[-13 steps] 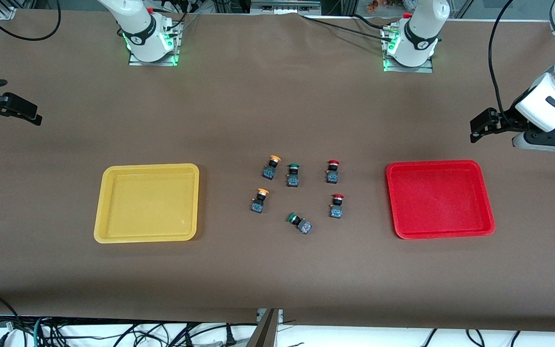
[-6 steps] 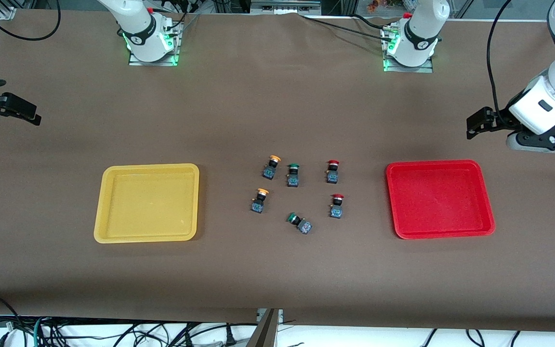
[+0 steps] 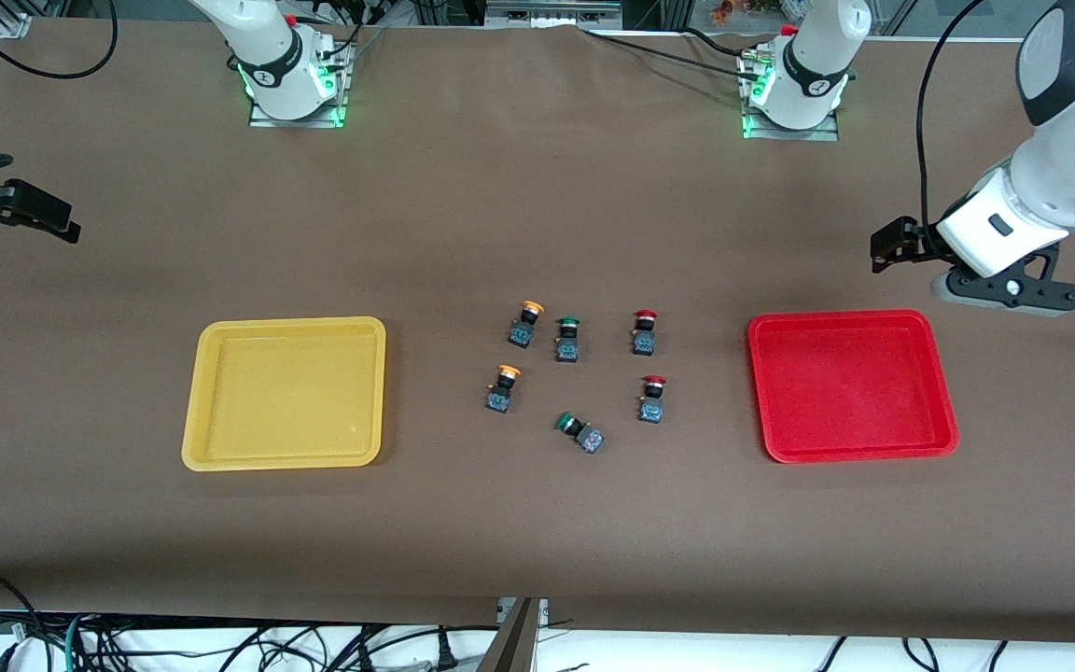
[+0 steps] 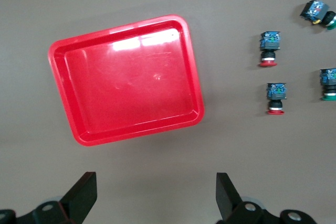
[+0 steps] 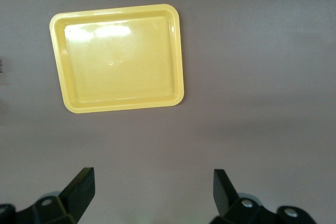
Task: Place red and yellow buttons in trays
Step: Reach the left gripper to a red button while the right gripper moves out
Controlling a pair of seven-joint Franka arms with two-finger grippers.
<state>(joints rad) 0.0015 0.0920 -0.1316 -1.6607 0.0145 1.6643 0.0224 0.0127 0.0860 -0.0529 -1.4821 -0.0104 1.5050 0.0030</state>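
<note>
Left gripper (image 4: pixel 152 195) wide open, empty, above table by red tray (image 3: pixel 944 378); red buttons (image 3: pixel 644 333) on their sides toward centre; right gripper (image 5: pixel 152 192) open, waiting.

Brown table (image 3: pixel 537 187): yellow tray (image 3: pixel 220 448), red tray (image 3: pixel 780 448), six buttons (image 3: pixel 567 339) between.

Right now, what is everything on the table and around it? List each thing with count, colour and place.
red buttons: two, red caps, on their sides, toward the red tray.
yellow buttons: two, yellow-orange caps, toward the yellow tray.
green buttons: two, green caps; one between the caps, one tipped over nearest the camera.
yellow tray: one, right arm's end.
red tray: one, left arm's end.
left gripper: open, over the table beside the red tray.
right gripper: open, waiting over the table's end.
</note>
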